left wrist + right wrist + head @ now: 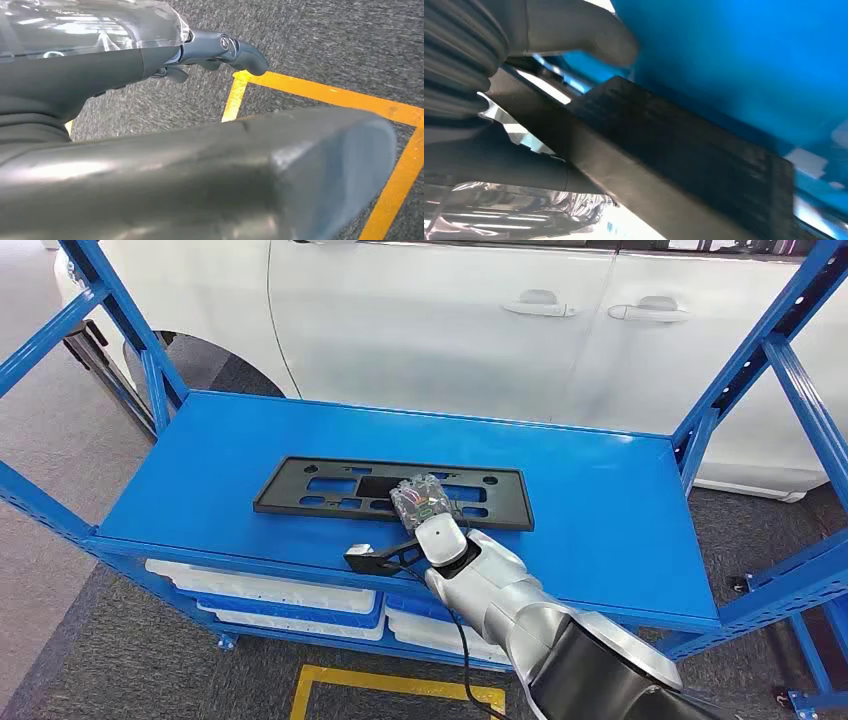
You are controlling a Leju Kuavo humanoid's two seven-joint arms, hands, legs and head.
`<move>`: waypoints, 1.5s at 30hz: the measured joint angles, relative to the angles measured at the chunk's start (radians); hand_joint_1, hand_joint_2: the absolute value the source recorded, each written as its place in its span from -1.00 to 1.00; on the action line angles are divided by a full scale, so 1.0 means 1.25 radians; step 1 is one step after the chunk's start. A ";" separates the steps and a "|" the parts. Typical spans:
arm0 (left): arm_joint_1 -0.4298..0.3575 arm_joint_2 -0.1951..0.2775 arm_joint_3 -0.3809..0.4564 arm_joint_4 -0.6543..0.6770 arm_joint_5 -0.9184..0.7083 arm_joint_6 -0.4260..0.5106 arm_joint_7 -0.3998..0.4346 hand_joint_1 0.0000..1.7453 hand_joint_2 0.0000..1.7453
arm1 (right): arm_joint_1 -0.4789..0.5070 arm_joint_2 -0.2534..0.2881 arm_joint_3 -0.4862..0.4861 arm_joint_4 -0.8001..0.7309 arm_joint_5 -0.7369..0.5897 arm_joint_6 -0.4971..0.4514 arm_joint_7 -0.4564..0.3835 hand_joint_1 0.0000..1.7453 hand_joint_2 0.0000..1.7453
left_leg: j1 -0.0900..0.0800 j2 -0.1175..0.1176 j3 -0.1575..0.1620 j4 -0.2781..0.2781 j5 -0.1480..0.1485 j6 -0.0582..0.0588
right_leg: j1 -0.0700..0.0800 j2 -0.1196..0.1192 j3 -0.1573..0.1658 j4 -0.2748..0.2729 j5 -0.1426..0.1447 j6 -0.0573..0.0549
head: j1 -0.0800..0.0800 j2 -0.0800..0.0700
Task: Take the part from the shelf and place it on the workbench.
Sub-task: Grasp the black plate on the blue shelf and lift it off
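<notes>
— Where does your head view sit?
— High on the body, looking forward and down over the flat blue metal shelf (620, 500), with the white car (440, 320) close behind it.
— And your wrists?
— Your left wrist camera faces down at grey carpet with yellow floor tape (320, 92). Your right wrist camera sits very close to that same blue shelf (744, 55), the surface both views share.

arm (500, 590): silver shell | black cable | fingers (240, 50): dark grey
</notes>
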 joint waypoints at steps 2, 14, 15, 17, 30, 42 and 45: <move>-0.001 0.000 0.000 0.000 0.000 0.001 0.000 -1.00 -1.00 | -0.001 0.001 -0.008 0.000 -0.003 0.004 -0.003 1.00 1.00 | -0.003 0.000 -0.003 0.003 -0.002 -0.004 | 0.002 0.000 0.006 -0.014 0.002 -0.004 | 0.000 0.000; -0.001 0.006 0.000 0.000 -0.006 0.002 0.000 -1.00 -1.00 | -0.008 0.006 -0.055 -0.002 -0.010 0.018 -0.015 1.00 1.00 | -0.001 0.004 -0.084 0.194 -0.078 -0.036 | 0.001 -0.005 0.019 -0.037 0.008 -0.032 | 0.000 0.000; -0.001 0.006 0.000 0.000 -0.007 0.002 0.000 -1.00 -1.00 | -0.008 0.006 -0.056 -0.002 -0.009 0.018 -0.016 1.00 1.00 | -0.001 0.004 -0.053 0.132 -0.048 -0.034 | 0.001 -0.005 0.021 -0.037 0.007 -0.031 | 0.000 0.000; -0.003 0.006 0.000 0.000 -0.007 0.002 -0.002 -1.00 -1.00 | -0.009 0.006 -0.057 -0.002 -0.008 0.017 -0.018 1.00 1.00 | -0.004 0.004 -0.001 0.027 -0.013 -0.026 | 0.004 -0.004 0.022 -0.037 0.006 -0.026 | 0.000 0.000; -0.004 0.006 0.003 0.000 -0.016 -0.017 -0.059 -1.00 1.00 | 0.001 0.000 -0.083 -0.002 -0.003 -0.031 -0.038 1.00 1.00 | -0.003 0.003 0.014 -0.010 -0.002 0.007 | 0.001 -0.001 -0.056 0.122 -0.045 0.001 | 0.000 0.000; -0.002 0.002 0.029 0.000 0.033 -0.076 -0.100 -1.00 1.00 | 0.004 0.005 -0.196 -0.084 -0.204 -0.212 -0.314 1.00 1.00 | -0.001 0.003 -0.100 0.230 -0.121 -0.037 | 0.004 -0.001 0.013 -0.038 0.009 -0.037 | 0.000 0.000; 0.000 0.001 0.066 0.000 0.078 -0.096 -0.157 -1.00 1.00 | 0.064 0.001 -0.292 -0.247 -0.501 -0.149 -0.553 1.00 1.00 | -0.001 0.003 -0.084 0.182 -0.069 -0.034 | 0.005 0.000 0.021 -0.037 0.004 -0.036 | 0.000 0.000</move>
